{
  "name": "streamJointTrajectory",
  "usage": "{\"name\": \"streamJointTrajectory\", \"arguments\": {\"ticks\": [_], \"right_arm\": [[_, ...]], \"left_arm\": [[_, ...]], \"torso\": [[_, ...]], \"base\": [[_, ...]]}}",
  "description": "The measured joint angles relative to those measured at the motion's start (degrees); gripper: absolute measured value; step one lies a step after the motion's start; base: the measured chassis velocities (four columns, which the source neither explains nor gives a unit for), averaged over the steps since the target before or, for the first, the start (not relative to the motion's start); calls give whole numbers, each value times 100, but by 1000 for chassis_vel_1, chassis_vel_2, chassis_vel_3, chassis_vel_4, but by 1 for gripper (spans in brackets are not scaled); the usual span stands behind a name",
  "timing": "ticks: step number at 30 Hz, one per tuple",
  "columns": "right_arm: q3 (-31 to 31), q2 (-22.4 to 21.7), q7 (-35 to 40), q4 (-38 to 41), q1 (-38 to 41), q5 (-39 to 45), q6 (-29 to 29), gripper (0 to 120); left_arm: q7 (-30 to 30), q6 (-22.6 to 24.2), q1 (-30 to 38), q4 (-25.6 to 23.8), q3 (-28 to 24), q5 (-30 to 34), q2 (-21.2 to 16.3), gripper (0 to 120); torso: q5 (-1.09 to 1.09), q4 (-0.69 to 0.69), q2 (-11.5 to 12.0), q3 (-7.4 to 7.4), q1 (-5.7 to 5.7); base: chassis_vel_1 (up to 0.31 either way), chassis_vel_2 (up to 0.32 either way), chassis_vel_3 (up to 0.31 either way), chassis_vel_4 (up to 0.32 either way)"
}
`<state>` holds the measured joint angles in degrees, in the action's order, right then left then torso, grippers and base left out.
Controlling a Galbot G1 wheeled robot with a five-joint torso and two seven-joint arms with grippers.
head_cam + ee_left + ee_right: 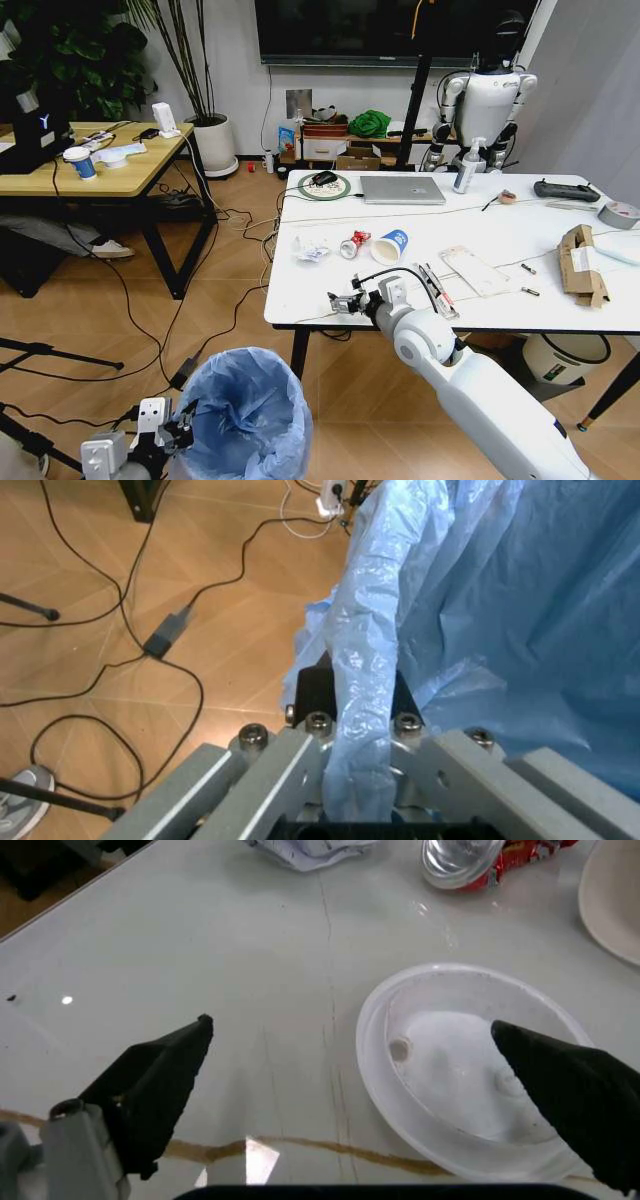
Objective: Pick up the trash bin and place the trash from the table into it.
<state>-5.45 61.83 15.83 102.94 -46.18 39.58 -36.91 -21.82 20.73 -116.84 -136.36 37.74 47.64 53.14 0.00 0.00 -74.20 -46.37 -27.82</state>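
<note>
Progress stood at an early point, judging by the scene: the bin was already gripped, yet every piece of litter visible still lay on the counter and none could be seen inside the blue liner. The left pincer (355, 780) was pressed together on the rim of the trash bin (243, 415), its jaws pinching a fold of the crinkled blue bag, with the bin itself low beside the robot's left side, below the counter's near edge.

The right pincer (385, 1087) hung spread wide just above the counter (490, 295), near its front edge, gripping nothing. Between its dark fingertips (160, 1080) and slightly toward one of them sat a shallow white plastic lid (470, 1072), not yet touched as far as could be told. Beyond that pincer lay the crushed red-white can (354, 243), the crumpled white paper (312, 249) and the white-blue paper cup (391, 245), close together. Farther to its right rested the flat white packet (474, 270), and well apart at the counter's far right end, the torn brown cardboard box (580, 265).

So the pickup of the bin looked done, while moving all the trash remained.
</note>
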Motion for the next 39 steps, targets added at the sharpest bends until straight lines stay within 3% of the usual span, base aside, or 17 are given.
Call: {"name": "streamJointTrajectory", "arguments": {"ticks": [6,10,13,15,26,31,35,39], "right_arm": [[24,-77,-95,-113,4,-69,-52,87],[48,-149,-111,-115,5,-90,-58,67],[48,-160,-111,-96,-2,-119,-58,61],[49,-172,-116,-78,-28,-148,-49,48],[47,-228,-152,20,-110,-186,48,10],[62,-283,-225,28,-144,-247,112,0],[62,-348,-238,63,-184,-215,231,0],[89,-542,-533,188,-270,-146,726,0]], "left_arm": [[-1,-3,-2,-33,-6,15,10,0],[-3,-4,-17,-57,-6,22,29,0],[-7,-4,-3,-59,-18,36,40,0],[-18,-4,17,-59,-38,76,44,0],[-25,-4,8,-89,-84,90,66,0],[-26,-4,40,-89,-128,90,55,0],[-37,5,81,-92,-192,102,25,0],[0,5,212,-102,-334,164,-39,0]], "torso": [[0,0,0,0,0],[1,0,0,0,0],[1,0,0,0,0],[1,0,0,0,0],[0,0,0,0,0],[1,0,0,1,0],[1,0,0,1,0],[0,1,1,0,0]], "base": [[0,0,0,0],[0,0,0,0],[0,0,0,0],[0,0,0,0],[0,0,0,0],[0,0,0,0],[0,0,0,0],[0,0,0,0]]}}
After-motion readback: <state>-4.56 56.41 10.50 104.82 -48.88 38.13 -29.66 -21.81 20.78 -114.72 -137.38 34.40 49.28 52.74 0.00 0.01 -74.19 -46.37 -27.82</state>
